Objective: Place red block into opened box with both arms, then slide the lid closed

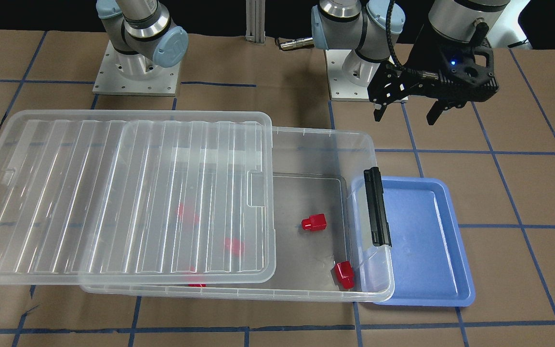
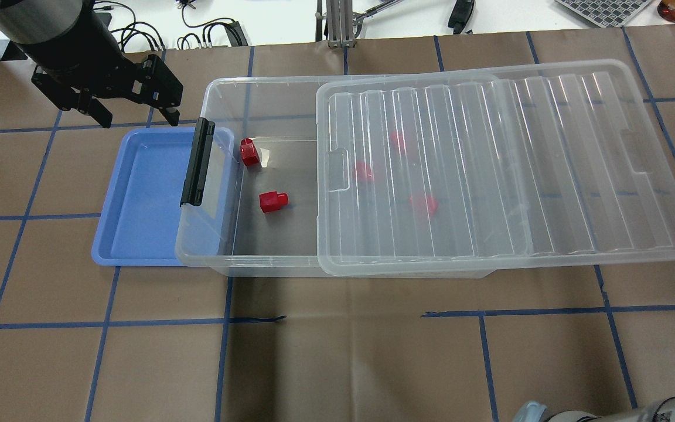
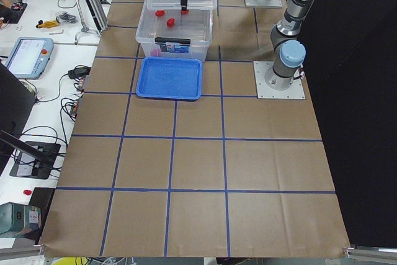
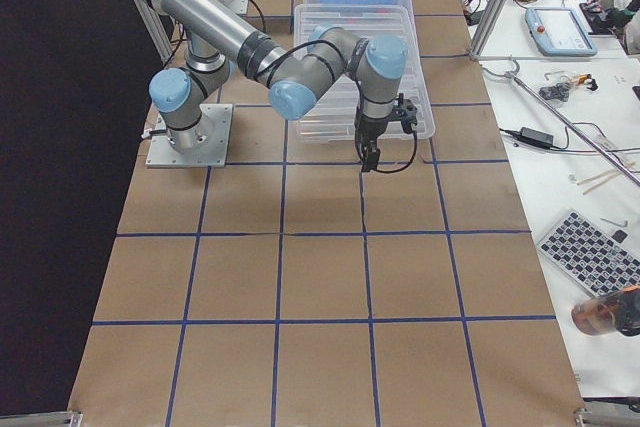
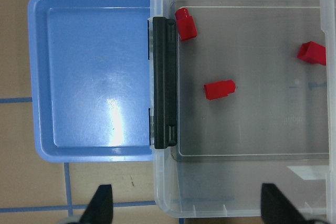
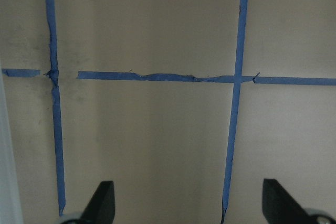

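Lid (image 2: 490,170) looks light, slick, bendy; I'd push its raised short rim. Left hand (image 2: 138,120) and right hand (image 6: 189,205) gape empty.

Bright, even overhead light, white glare on the blue tray (image 5: 113,124) and lid (image 2: 490,176) ridges, soft right-wrist focus.

Five red blocks (image 2: 273,201) are in view: two in the uncovered part of the box (image 2: 267,88), three blurred beneath the lid (image 2: 548,176). There is one box, one lid, one black latch (image 2: 198,162) and one blue tray (image 2: 138,193). Two arms (image 4: 220,27) stand at the worktop (image 2: 337,351), bearing the left gripper (image 2: 138,120) and right gripper (image 6: 189,208), each with two fingers (image 5: 102,205).
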Robot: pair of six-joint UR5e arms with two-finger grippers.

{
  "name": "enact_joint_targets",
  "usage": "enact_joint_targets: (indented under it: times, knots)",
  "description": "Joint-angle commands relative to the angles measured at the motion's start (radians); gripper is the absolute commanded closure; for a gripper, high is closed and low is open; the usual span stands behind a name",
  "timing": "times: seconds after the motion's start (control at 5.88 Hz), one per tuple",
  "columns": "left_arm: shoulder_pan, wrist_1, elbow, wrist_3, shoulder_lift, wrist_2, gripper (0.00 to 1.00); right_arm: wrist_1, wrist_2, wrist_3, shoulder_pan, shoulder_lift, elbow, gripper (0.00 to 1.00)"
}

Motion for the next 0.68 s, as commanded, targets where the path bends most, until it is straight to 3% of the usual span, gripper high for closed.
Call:
enact_joint_targets:
  times: [0.0, 0.51]
  knots:
    - [0.008, 0.000, -0.001, 0.004, -0.001, -0.003, 0.01, 0.005, 0.009, 0.010, -0.006, -0.005, 0.036, 0.00]
    - [0.008, 0.000, -0.002, 0.005, -0.001, 0.003, 0.01, 0.041, 0.040, 0.098, 0.006, -0.057, 0.085, 0.00]
